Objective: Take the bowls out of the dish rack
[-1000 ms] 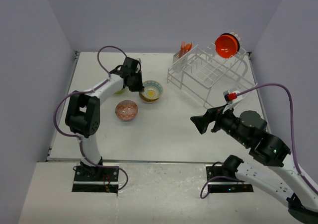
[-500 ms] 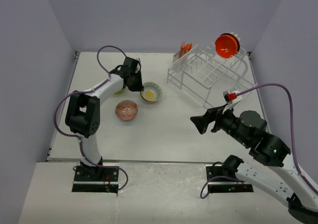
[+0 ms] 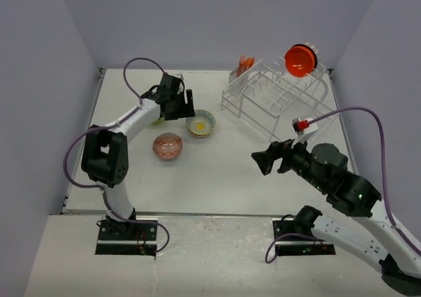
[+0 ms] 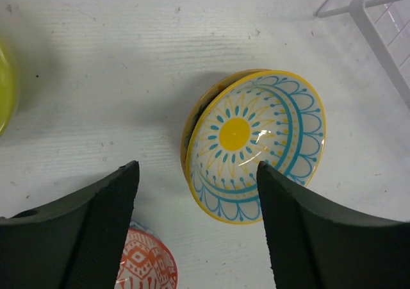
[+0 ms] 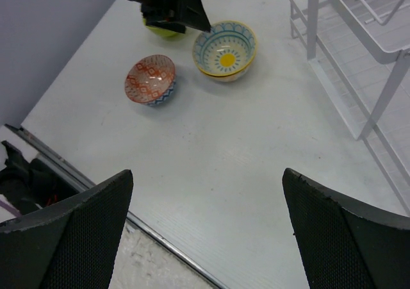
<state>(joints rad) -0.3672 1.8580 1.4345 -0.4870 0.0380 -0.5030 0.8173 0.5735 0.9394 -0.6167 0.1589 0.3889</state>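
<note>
Hovering at 10 o'clock from the yellow bowl (image 3: 200,122) on the bench (image 3: 217,175) with left fingers (image 3: 183,106) spread, nothing held; right fingers (image 3: 262,161) spread too.

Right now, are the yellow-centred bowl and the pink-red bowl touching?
Apart. Right wrist view shows bare table between the yellow-centred bowl and the pink-red bowl.

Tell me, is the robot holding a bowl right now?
No, nothing is held. The left gripper is open above the yellow-centred bowl, which sits on the table, and the right gripper is open too.
</note>
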